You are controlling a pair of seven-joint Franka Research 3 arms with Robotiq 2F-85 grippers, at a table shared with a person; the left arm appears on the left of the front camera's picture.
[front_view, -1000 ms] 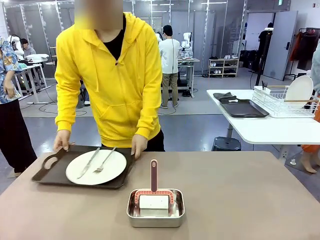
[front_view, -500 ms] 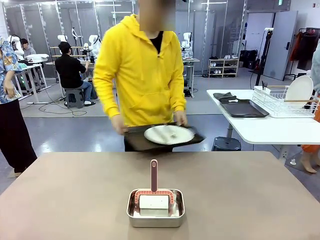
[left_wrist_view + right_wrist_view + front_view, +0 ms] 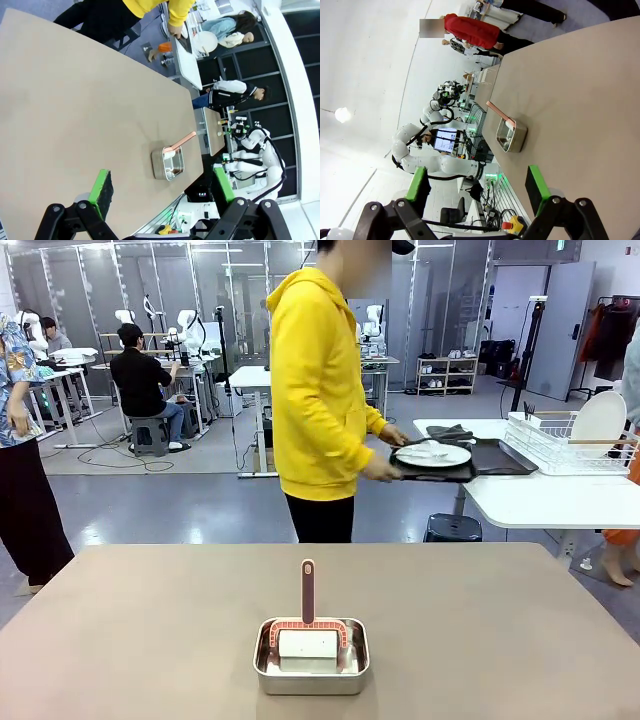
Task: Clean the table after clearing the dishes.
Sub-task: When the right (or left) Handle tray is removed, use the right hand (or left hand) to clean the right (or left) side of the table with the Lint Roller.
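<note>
Clearing step: the person holds the tray with its plate at the side table, off my table. Left gripper and right gripper both hang spread, holding nothing. Next, I reckon, I go for the scrubber standing in the pan, then wipe.

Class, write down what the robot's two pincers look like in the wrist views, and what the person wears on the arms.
The left pincer has two black jointed fingers with round pivot bolts, each lined with a bright green pad. The right pincer looks the same. The person wears the long sleeves of a bright yellow hoodie.
</note>
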